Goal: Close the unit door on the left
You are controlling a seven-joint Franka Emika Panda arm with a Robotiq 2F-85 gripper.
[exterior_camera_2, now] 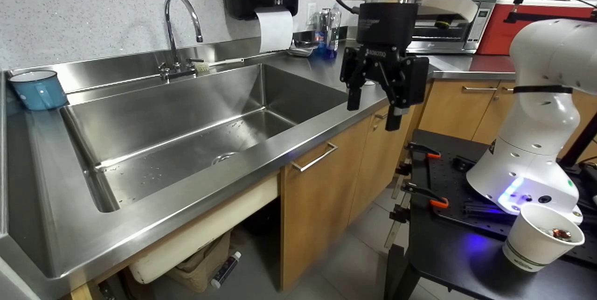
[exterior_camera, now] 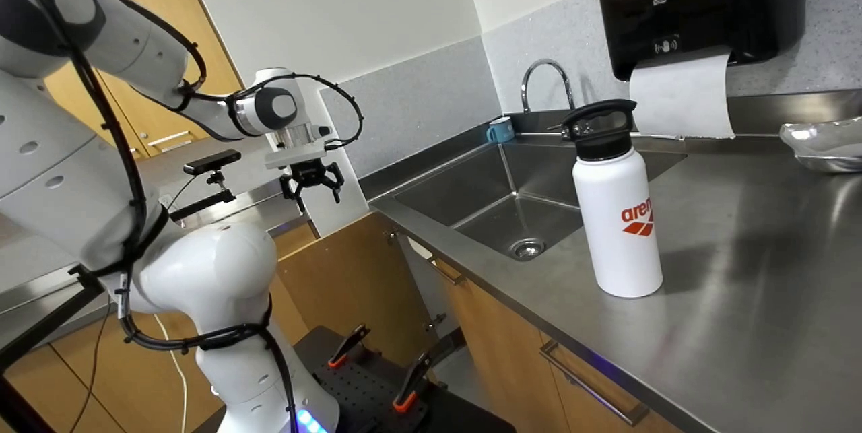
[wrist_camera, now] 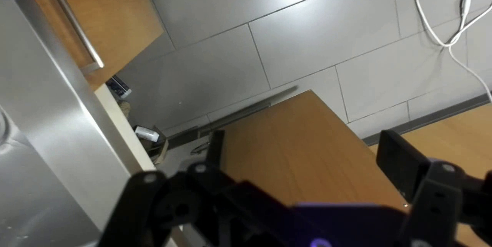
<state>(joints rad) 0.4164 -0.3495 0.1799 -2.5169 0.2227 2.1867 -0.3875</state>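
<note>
1. One unit door is seen wide open beside the steel counter in an exterior view. The jaws are held higher up, apart from it, spread, with nothing pinched.
2. In an exterior view, a gap is seen under the sink. Floor is seen between the next cabinet front and the table.
3. In the wrist view, the door is seen lower down, between the spread jaws. Reaching it seems to be the step in hand. Next, its hidden side should be reached and pushed toward the sink. The counter's edge must not be bumped; more room is seen past the door's free edge.
</note>
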